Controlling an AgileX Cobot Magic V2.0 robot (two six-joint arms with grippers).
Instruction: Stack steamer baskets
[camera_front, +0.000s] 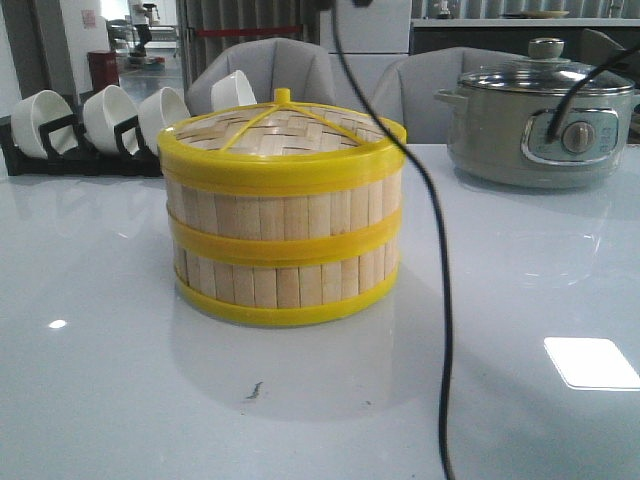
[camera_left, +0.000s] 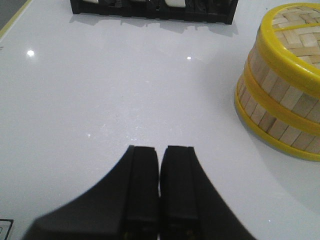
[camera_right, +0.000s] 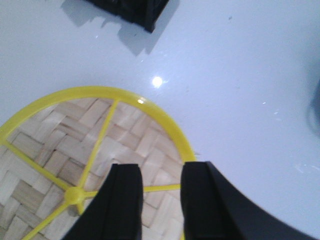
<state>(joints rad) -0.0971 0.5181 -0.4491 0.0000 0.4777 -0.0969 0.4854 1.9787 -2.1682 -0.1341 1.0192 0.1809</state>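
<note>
Steamer baskets (camera_front: 283, 245) stacked one on other at table (camera_front: 90, 380) centre, woven lid (camera_front: 285, 135) seated on top. Left gripper (camera_left: 159, 172) low over bare table, fingers (camera_left: 142, 190) pressed together, holding nothing; stack near it, apart. Right gripper (camera_right: 161, 192) above lid, fingers (camera_right: 125, 200) slightly parted, gap empty, contact with lid unclear. Pot (camera_front: 540, 115) at 2 o'clock from stack, cup rack (camera_front: 85, 135) at 10 o'clock. Black cable (camera_front: 430, 230) hangs in front.

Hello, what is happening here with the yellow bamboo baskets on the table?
Nothing is being held. The two steamer baskets stand stacked on the white table, with the woven lid on top. The right gripper hovers open above the lid. The left gripper is shut and empty, beside the stack.
</note>
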